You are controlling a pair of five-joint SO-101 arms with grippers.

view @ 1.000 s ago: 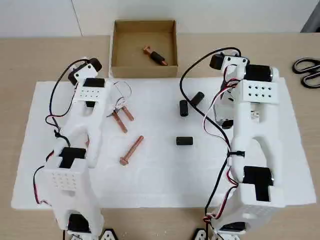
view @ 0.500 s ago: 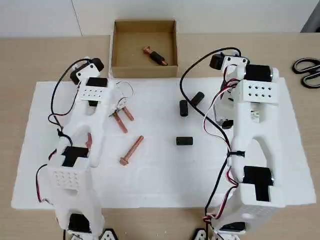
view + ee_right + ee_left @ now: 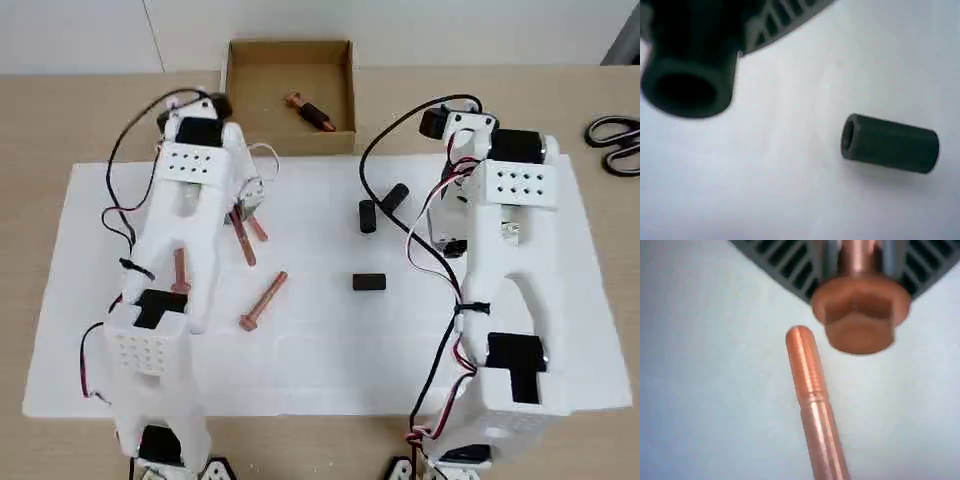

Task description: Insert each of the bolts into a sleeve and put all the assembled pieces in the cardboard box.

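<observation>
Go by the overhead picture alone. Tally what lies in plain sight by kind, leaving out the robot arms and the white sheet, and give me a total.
Bolts outside the box: 4
Sleeves lying free: 3
Bolt fitted in a sleeve, in the box: 1
Cardboard box: 1
Scissors: 1
Total: 10

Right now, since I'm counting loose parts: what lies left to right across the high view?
Leftmost bolt → lone slanted bolt → assembled bolt-and-sleeve → tilted sleeve → scissors.
</observation>
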